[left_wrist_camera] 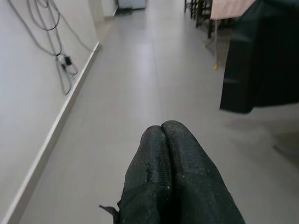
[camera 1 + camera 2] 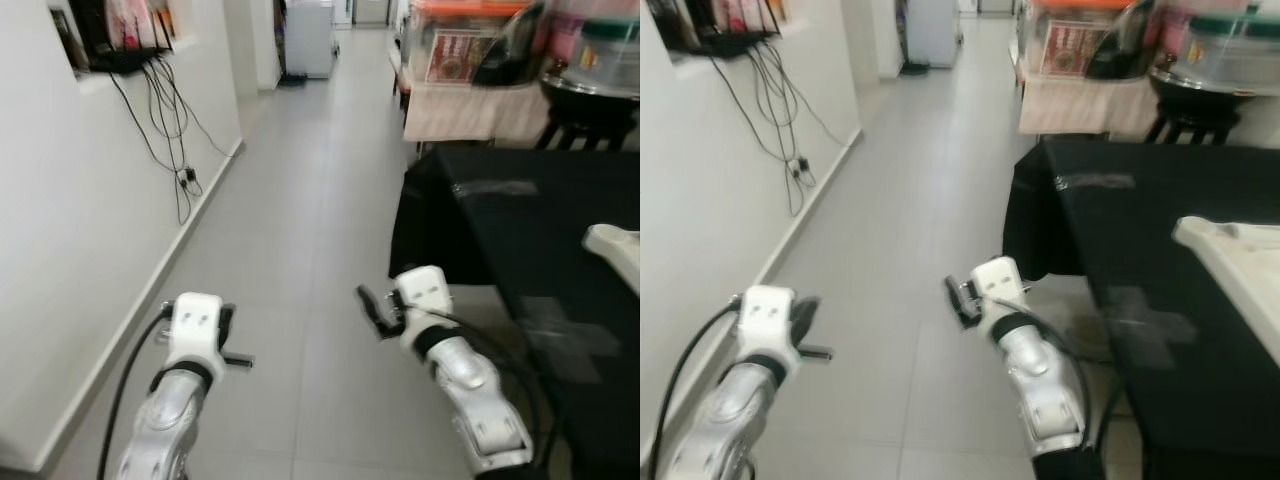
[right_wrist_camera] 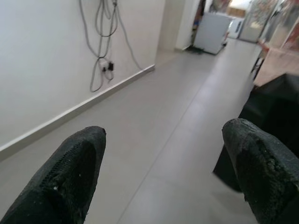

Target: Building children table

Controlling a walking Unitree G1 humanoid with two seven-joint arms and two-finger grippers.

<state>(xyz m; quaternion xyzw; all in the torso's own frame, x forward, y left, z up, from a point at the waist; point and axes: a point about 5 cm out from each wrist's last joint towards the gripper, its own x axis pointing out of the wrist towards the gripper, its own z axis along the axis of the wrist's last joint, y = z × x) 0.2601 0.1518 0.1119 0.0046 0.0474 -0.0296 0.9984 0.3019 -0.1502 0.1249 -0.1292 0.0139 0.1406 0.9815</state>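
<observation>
Black cloth hides the table [image 2: 520, 215]; a white part [image 2: 1230, 255] is cut off right. Left pincer [image 1: 163, 135] closed, right pincer [image 3: 163, 158] open, both empty.

White table part [image 2: 1240, 262] flat on black-draped surface [image 2: 1140, 210].

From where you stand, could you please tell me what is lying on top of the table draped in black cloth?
On the black-draped table lies a white moulded panel, cut off by the frame's right edge, beside grey tape patches. The cloth hides whatever is underneath the table.
</observation>
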